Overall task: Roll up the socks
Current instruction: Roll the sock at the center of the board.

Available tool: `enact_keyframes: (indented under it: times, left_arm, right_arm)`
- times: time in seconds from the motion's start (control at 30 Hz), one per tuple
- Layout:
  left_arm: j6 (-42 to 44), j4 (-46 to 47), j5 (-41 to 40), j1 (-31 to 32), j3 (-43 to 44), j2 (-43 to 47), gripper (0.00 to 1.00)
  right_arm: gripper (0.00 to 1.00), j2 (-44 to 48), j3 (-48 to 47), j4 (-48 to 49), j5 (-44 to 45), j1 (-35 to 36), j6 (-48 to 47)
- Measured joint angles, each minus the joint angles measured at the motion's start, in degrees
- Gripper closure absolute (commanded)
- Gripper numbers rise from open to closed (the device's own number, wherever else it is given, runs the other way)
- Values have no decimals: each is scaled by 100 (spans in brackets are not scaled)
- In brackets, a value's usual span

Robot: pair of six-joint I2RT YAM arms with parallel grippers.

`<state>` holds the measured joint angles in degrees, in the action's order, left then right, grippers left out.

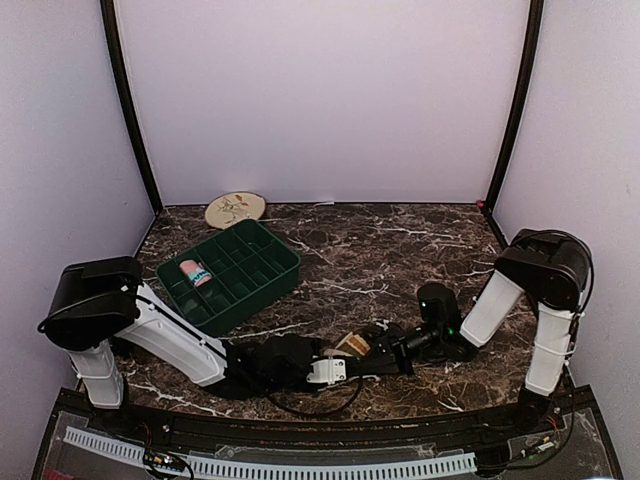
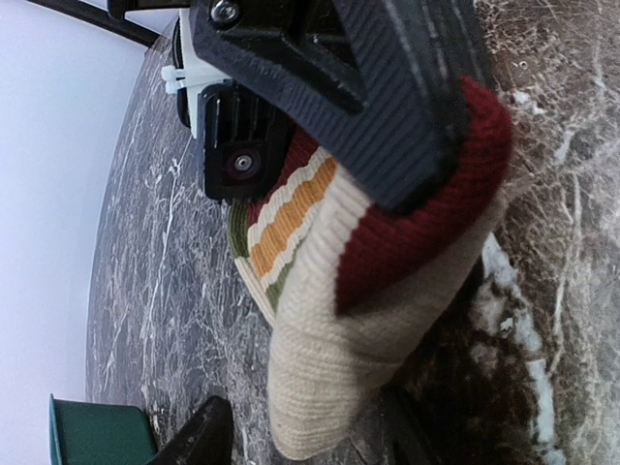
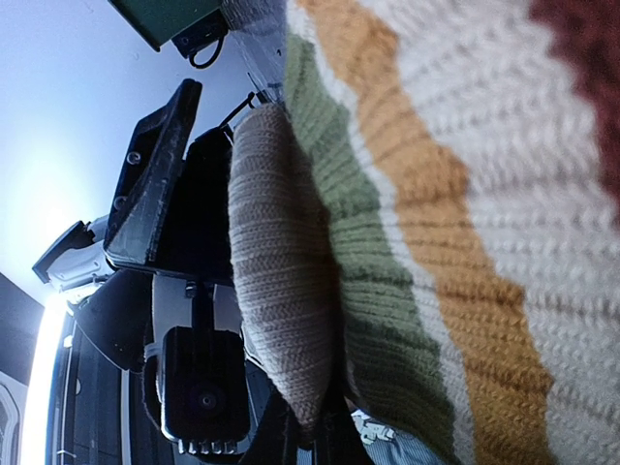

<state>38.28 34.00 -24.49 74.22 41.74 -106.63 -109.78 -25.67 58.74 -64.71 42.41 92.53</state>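
The striped sock lies bunched on the marble table between my two grippers. It is cream with orange, green and dark red bands. My right gripper is shut on its fabric, and in the left wrist view its black fingers clamp the dark red part from above. My left gripper is open, its fingers on either side of the sock's cream end without pressing it. The pink sock lies rolled in a compartment of the green tray.
The green divided tray stands at the left middle of the table, a corner of it showing in the left wrist view. A round floral plate lies behind it by the back wall. Purple walls enclose the table.
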Motion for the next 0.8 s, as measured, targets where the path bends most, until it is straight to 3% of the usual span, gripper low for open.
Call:
enact_keyframes:
  times: [0.67,0.8]
  left_arm:
    - [13,516,-411,188,79,-328,45]
    - [4,509,-400,186,221,-435,54]
  right_arm:
    - [100,-254,192,1217,11,0,909]
    - [100,-254,251,1290,9,2,944]
